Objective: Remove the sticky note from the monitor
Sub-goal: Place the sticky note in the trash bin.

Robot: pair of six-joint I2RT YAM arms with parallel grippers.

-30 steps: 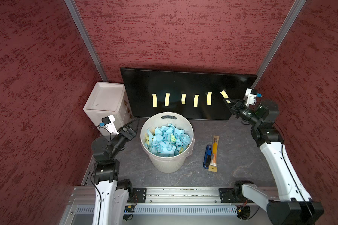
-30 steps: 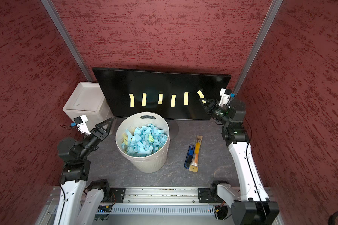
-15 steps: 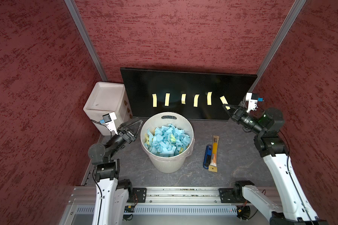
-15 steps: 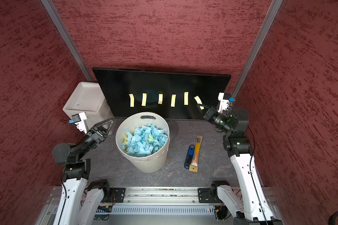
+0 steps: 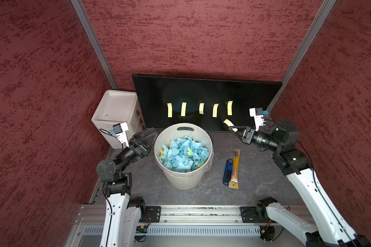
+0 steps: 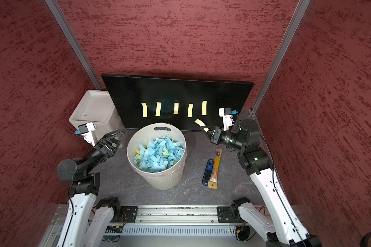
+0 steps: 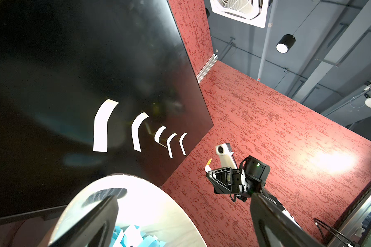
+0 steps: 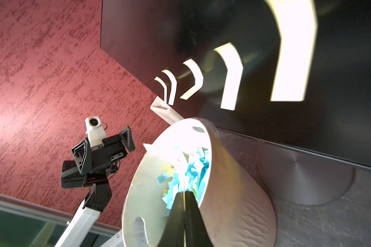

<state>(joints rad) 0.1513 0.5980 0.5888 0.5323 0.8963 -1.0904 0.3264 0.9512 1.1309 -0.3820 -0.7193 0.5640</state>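
While the large flat black monitor stands upright at the back of the grey tabletop, both top views show the right gripper clenched on one end of a narrow yellow paper sticky note, low in front of the screen's right end; five more yellow strips sit in a row across the glass. A round white plastic waste bin, full of blue and yellow paper scraps, stands directly before the screen, presumably so that each note has only a short way to travel. The left gripper waits just beside the bin's rim with its jaws spread and nothing between them. A packet of pencils lies on the tabletop between bin and right arm. From the left wrist view, the held note sticks up from the shut fingertips against the red wall, apart from the monitor's edge, so it looks fully free of the glass. From the right wrist view, the closed fingers point at the bin's mouth with a thin paper edge pinched between them, an aim that suits dropping the note in.
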